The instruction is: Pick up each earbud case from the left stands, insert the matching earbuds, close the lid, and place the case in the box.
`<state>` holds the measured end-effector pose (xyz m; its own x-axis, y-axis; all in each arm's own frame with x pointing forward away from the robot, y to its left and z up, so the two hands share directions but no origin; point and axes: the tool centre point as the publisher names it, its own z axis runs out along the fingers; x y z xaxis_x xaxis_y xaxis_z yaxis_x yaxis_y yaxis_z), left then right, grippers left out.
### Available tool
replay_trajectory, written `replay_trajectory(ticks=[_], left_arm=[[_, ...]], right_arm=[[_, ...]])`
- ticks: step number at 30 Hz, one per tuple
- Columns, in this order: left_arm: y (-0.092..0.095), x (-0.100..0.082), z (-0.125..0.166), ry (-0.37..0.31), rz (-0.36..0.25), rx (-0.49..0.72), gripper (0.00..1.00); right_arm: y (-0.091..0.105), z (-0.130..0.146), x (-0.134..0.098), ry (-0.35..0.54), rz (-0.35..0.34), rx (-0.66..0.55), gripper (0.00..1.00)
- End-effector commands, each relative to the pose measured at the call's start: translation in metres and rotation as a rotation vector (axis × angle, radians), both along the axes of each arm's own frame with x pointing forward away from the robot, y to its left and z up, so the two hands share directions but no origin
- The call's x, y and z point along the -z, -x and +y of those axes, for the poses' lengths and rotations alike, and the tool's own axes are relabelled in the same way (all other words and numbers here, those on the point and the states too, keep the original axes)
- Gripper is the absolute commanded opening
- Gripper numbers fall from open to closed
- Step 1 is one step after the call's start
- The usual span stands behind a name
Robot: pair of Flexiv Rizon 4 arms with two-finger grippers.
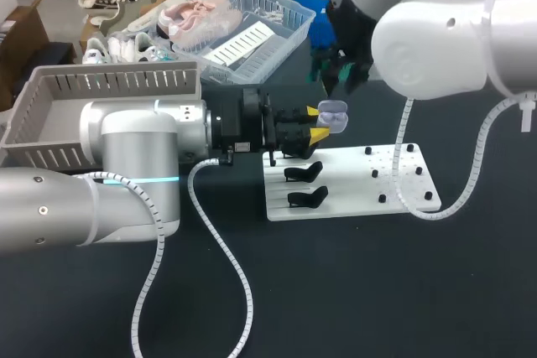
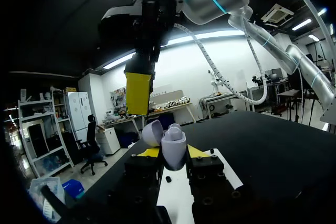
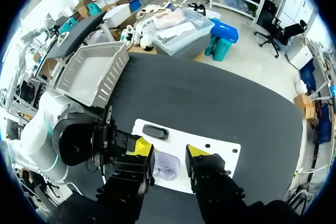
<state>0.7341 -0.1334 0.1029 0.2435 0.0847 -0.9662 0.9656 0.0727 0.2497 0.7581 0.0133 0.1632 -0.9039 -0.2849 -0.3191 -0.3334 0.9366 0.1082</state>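
Note:
A lavender earbud case (image 1: 334, 113) (image 2: 173, 148) is clamped between the yellow tips of my left gripper (image 1: 317, 122) (image 2: 173, 153), held a little above the white stand board (image 1: 348, 184). Its lid (image 2: 152, 132) stands open. My right gripper (image 1: 342, 81) (image 3: 169, 149) hangs just above the case, open, with nothing between its fingers. In the right wrist view the case (image 3: 167, 165) shows below the gap between them. From the left wrist view one yellow finger (image 2: 138, 93) of the right gripper hangs over the open case. Two black stands (image 1: 304, 173) (image 1: 307, 199) on the board's left part are bare.
A grey slatted box (image 1: 101, 111) (image 3: 92, 72) sits at the table's back left. Small black pegs (image 1: 394, 175) dot the right half of the board. A clear basket (image 1: 252, 35) with shoes and papers stands behind.

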Motion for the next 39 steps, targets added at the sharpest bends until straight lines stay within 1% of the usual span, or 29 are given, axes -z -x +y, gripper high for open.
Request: replay_trajectory(ticks=[1,5,9,15,23,30,39], left_arm=[[0.000,0.000,0.000,0.000,-0.001,-0.003,0.00],[0.000,0.000,0.000,0.000,-0.001,-0.003,0.00],[0.000,0.000,0.000,0.000,-0.001,-0.003,0.00],[0.000,0.000,0.000,0.000,-0.001,-0.003,0.00],[0.000,0.000,0.000,0.000,-0.001,-0.003,0.00],[0.000,0.000,0.000,0.000,-0.001,-0.003,0.00],[0.000,0.000,0.000,0.000,-0.001,-0.003,0.00]], right_arm=[[-0.014,0.002,0.007,-0.004,0.025,-0.005,0.35],[-0.016,0.001,0.010,-0.012,0.034,-0.002,0.35],[-0.014,-0.001,0.015,-0.012,0.046,0.002,0.35],[-0.006,-0.002,0.020,-0.012,0.060,0.005,0.34],[0.008,-0.003,0.021,-0.010,0.064,0.007,0.34],[0.018,-0.003,0.018,-0.013,0.057,0.009,0.34],[0.030,-0.011,-0.001,-0.011,0.002,0.018,0.35]])
